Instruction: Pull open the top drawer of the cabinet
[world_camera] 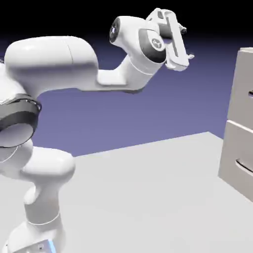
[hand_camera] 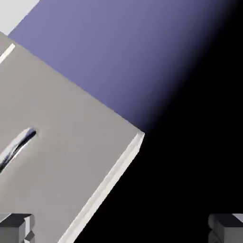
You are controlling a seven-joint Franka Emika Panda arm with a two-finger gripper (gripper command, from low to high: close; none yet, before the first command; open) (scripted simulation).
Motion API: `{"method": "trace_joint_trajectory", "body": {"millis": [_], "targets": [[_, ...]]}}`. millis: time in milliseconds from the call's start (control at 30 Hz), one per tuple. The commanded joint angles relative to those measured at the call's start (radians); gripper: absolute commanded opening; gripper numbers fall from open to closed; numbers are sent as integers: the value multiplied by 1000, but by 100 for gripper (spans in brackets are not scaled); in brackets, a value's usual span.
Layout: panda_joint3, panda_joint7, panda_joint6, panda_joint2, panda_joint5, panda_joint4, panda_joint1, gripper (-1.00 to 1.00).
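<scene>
We see the top drawer (world_camera: 244,84), a pale grey-beige box with a flat front panel, at the exterior view's right edge, as the uppermost part of the tall boxy grey-beige cabinet (world_camera: 237,158) standing on the pale grey table (world_camera: 148,197). Its thin dark horizontal handle (world_camera: 250,94) barely shows at the frame's edge there; in the hand view the drawer front (hand_camera: 61,142) fills the lower left, tilted, with the slim handle (hand_camera: 19,142) at the left. A lower drawer panel (world_camera: 239,148) sits beneath it. The white arm's two-finger gripper (world_camera: 184,42) hangs high, well apart from the cabinet, its grey fingertips (hand_camera: 16,225) spread wide with nothing between them.
</scene>
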Motion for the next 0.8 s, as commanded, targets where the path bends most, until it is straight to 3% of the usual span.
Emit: {"method": "trace_joint_trajectory", "body": {"millis": [0, 767], "targets": [[-27, -42, -3, -6, -44, 20, 30, 0], [-637, -1005, -64, -146, -1044, 484, 727, 0]]}}
